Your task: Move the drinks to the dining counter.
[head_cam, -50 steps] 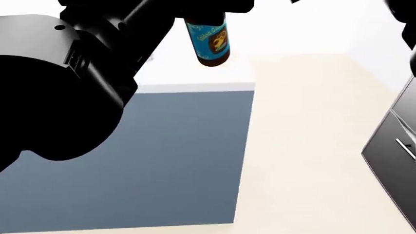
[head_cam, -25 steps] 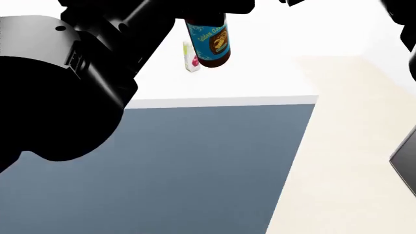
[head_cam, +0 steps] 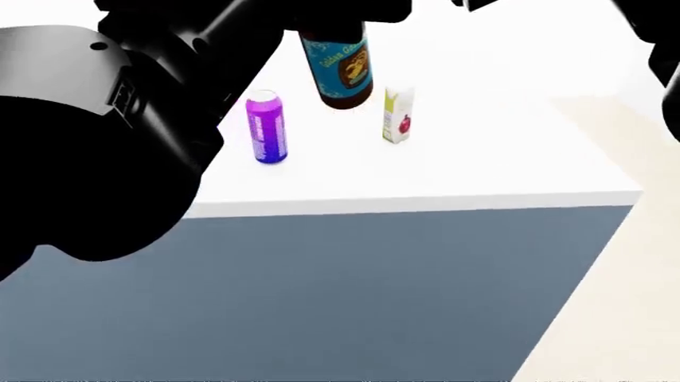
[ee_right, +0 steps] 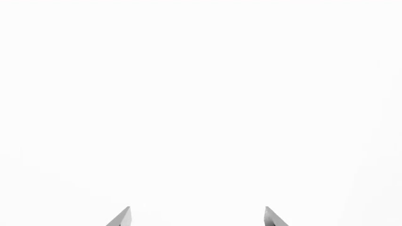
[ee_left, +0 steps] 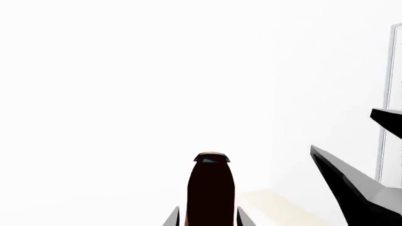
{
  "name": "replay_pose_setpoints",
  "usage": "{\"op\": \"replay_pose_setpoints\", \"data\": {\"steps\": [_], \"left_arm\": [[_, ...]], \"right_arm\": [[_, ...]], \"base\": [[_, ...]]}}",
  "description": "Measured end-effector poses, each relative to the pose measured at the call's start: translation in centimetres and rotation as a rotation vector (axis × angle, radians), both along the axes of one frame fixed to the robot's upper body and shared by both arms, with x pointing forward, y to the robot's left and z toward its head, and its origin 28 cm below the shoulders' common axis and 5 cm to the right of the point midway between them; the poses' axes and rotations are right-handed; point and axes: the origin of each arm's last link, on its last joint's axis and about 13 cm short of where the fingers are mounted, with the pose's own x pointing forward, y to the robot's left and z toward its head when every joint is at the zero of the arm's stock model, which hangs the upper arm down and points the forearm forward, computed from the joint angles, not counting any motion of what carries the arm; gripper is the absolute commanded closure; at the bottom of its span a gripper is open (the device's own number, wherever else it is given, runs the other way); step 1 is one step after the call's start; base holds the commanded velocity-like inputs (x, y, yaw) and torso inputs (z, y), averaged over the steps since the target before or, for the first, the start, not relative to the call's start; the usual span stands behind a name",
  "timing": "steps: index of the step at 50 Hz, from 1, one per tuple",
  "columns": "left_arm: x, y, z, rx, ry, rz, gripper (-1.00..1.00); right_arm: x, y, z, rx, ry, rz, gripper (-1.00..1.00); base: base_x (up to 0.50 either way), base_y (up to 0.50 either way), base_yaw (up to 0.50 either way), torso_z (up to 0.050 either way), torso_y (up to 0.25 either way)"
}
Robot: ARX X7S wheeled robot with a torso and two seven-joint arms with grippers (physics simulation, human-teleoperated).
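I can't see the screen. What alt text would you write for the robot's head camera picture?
A brown glass bottle with a blue label hangs from the robot's black left arm above a white dining counter, where a purple can and a small juice carton stand upright and apart. Below the counter's edge is a blue-grey front, with pale floor beside it.

Left arm: bulky black arm point(head_cam: 95, 135) reaching forward, filling the head view's left.
Left gripper point(ee_left: 207, 219): fingers clamped on the brown glass bottle point(ee_left: 211, 188).
Right gripper point(ee_right: 197, 217): grey fingertips spread apart, holding nothing.
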Motion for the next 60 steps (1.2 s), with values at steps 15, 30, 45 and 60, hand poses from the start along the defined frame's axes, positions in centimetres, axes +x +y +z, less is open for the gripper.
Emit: {"op": "replay_pose_setpoints", "data": {"steps": [15, 30, 45, 60], "left_arm": [[-0.12, -0.08, 0.02, -0.001, 0.0, -0.009, 1.0], [-0.17, -0.1, 0.01, -0.001, -0.002, -0.011, 1.0], [-0.09, -0.1, 0.0, 0.001, 0.0, -0.011, 1.0], [-0.13, -0.1, -0.01, 0.003, 0.001, -0.01, 1.0]], "right_arm": [[-0.1, -0.02, -0.09, 0.032, -0.014, 0.008, -1.0], [-0.01, -0.05, -0.11, 0.033, -0.012, 0.01, -1.0], [-0.05, -0.09, 0.0, 0.036, -0.015, 0.016, -1.0], [-0.08, -0.04, 0.0, 0.043, -0.017, 0.018, -1.0]], "base": [[0.0, 0.0, 0.33, 0.0, 0.001], [-0.03, 0.21, 0.07, 0.0, 0.0], [-0.02, 0.5, 0.0, 0.0, 0.002], [-0.01, 0.29, 0.0, 0.0, 0.002]]}}
